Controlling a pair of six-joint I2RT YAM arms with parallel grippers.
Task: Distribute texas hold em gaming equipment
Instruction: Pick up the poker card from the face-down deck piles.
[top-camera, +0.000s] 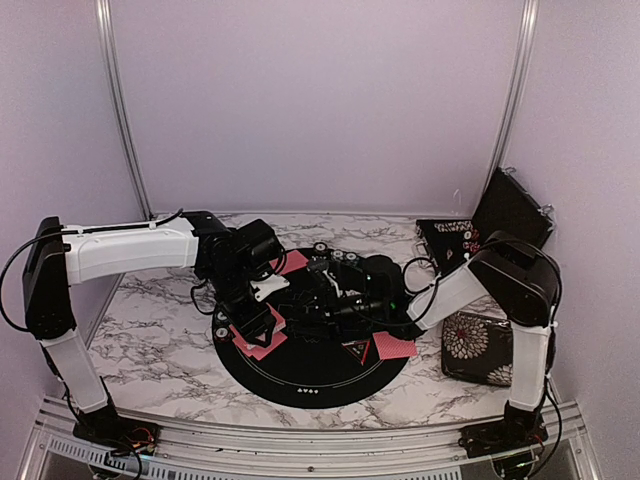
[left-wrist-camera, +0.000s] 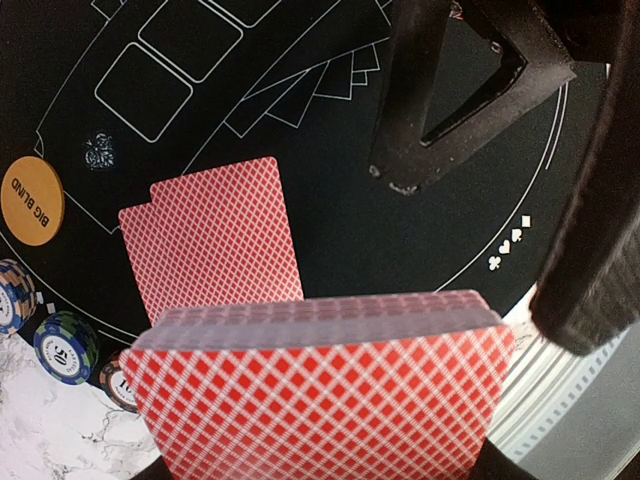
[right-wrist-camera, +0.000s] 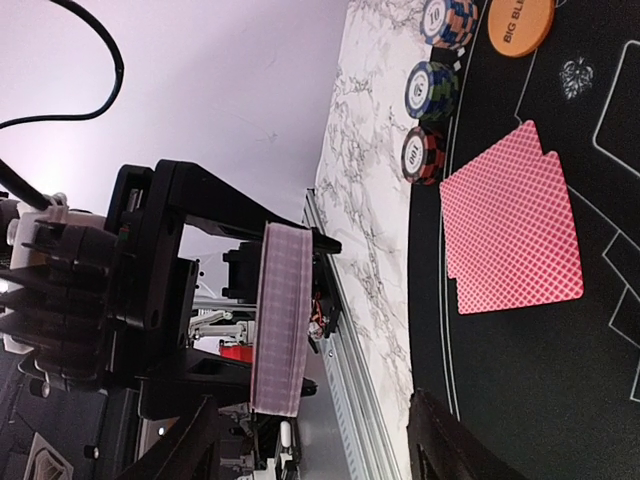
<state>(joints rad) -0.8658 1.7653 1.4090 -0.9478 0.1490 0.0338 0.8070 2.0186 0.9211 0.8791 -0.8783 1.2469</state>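
My left gripper (top-camera: 250, 322) is shut on a thick deck of red-backed playing cards (left-wrist-camera: 320, 400) and holds it above the near left part of the round black mat (top-camera: 310, 375). Two red-backed cards (left-wrist-camera: 215, 240) lie overlapping on the mat below it. My right gripper (right-wrist-camera: 310, 405) is open, its fingers (right-wrist-camera: 450, 440) wide apart, facing the deck's edge (right-wrist-camera: 280, 320) without touching it. An orange "BIG BLIND" button (left-wrist-camera: 30, 200) and three striped chip stacks (left-wrist-camera: 65, 345) sit at the mat's rim. More cards (top-camera: 385, 347) and a small black triangle marker (top-camera: 357, 352) lie at the mat's near right.
A black floral-patterned case (top-camera: 478, 347) lies right of the mat, with another patterned piece (top-camera: 450, 235) and a black lid (top-camera: 510, 205) behind it. More chips (top-camera: 335, 255) sit at the mat's far edge. A metal rail (right-wrist-camera: 350, 380) runs along the table's near edge.
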